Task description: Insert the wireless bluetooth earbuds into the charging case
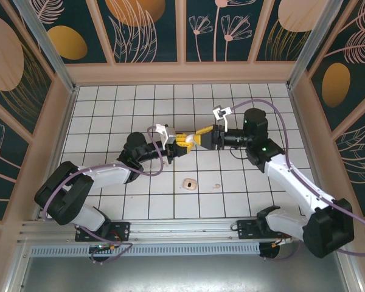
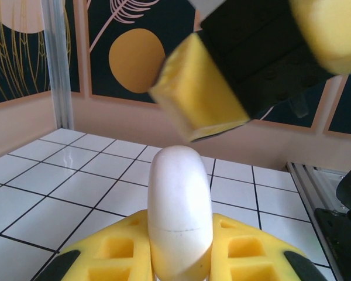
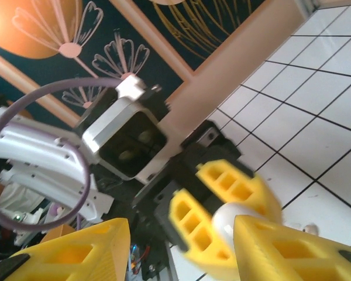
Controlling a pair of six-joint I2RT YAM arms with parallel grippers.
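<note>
Top external view: the two arms are seen meeting over the middle of the white tiled table [image 1: 109, 109]; the left gripper [image 1: 184, 145] is clamped on the charging case [image 1: 180, 139], a smooth white rounded body held off the tiles; the right gripper [image 1: 198, 139] is pointed at it from the opposite side, tip to tip. Of the wireless bluetooth earbuds [image 1: 216, 186], one tiny pale speck is seen lying on the tiles nearer the arm bases, well apart from both grippers; just to its left a slightly larger pale rounded piece [image 1: 188, 183] with a darker centre is seen, and what it is cannot be told.

From the left wrist, the case [image 2: 180, 211] is shown upright between the yellow fingers [image 2: 114, 249], a fine seam being visible across its lower part; one finger of the right gripper [image 2: 199, 93] is held just above its top, the other being set off to the upper right, so the right jaws are parted and closed on nothing.

From the right wrist, the case [image 3: 231, 219] is seen pinched in the left fingers [image 3: 190, 222], beyond the right gripper's own spread fingers [image 3: 76, 252].
</note>
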